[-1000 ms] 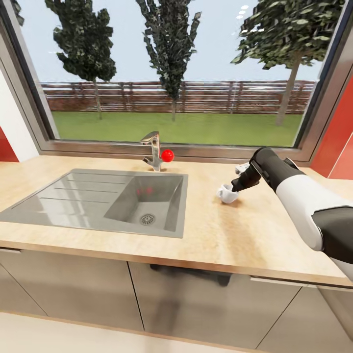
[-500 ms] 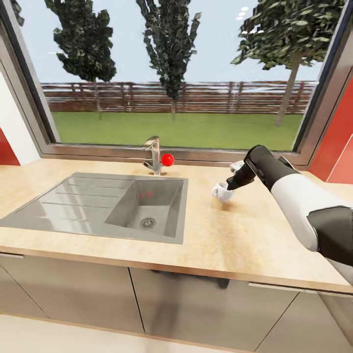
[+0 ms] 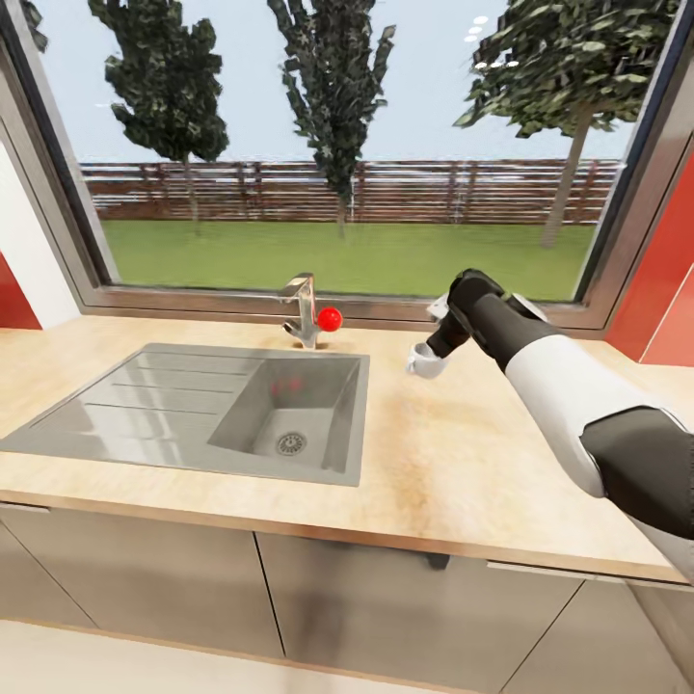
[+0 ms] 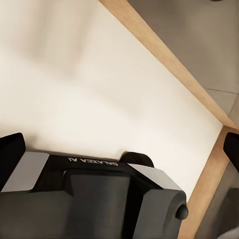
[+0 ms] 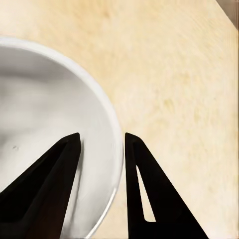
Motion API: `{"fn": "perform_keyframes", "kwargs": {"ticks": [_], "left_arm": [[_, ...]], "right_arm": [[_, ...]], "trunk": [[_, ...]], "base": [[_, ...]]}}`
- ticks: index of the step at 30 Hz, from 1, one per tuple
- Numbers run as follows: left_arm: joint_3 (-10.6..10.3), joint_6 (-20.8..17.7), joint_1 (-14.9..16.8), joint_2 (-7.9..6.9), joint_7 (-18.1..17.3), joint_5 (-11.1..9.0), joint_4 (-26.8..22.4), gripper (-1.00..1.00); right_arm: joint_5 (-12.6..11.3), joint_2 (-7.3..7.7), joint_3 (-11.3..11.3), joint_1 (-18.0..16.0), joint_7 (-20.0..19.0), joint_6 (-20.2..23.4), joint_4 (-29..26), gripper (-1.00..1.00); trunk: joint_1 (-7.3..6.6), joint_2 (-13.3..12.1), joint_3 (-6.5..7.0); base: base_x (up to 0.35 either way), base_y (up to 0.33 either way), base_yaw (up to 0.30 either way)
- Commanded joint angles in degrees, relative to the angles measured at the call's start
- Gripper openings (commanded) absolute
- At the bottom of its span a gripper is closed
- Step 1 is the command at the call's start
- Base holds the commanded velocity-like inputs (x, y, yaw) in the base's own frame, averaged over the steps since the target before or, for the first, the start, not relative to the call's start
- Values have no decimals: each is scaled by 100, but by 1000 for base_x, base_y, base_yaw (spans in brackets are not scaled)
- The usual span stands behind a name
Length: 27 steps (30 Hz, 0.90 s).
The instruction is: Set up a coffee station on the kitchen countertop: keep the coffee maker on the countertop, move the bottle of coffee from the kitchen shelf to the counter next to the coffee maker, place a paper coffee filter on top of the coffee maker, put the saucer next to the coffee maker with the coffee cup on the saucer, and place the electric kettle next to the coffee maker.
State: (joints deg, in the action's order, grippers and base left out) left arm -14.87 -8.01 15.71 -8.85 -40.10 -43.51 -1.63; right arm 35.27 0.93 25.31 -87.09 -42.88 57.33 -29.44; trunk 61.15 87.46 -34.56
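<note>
Grey steel sink sits at the left of your head view, its tap carrying a red knob. Right of it, your right hand pinches the coffee cup by its rim, lifted just above the desk. In the right wrist view one finger lies inside the cup and the other outside. The cup handle is hidden. Your left hand has its fingers cut off at the frame edges, well spread, over pale floor. Its housing reads "GALAXEA AI".
</note>
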Motion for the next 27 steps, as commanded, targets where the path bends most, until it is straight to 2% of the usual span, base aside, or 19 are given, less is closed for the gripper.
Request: {"fn": "perform_keyframes", "kwargs": {"ticks": [1, 4, 13, 27], "left_arm": [[-34, -51, 2, -2, -16, -61, -4, 100], [-34, -51, 2, -2, -16, -61, -4, 100], [-34, -51, 1, -2, -16, -61, -2, 100], [-28, -51, 2, -64, -16, -61, 5, 100]], "right_arm": [[76, -12, 39, -6, -65, 6, -22, -100], [141, -84, 58, -9, -70, 6, -210, -100], [147, -110, 62, -10, -75, 6, -270, -100], [141, -111, 53, -10, -80, 6, -266, -100]], "trunk": [[0, 3, -6], [0, 3, -6], [0, 3, -6], [0, 3, -6]], "base": [[0, 0, 0], [0, 0, 0], [0, 0, 0], [0, 0, 256]]}}
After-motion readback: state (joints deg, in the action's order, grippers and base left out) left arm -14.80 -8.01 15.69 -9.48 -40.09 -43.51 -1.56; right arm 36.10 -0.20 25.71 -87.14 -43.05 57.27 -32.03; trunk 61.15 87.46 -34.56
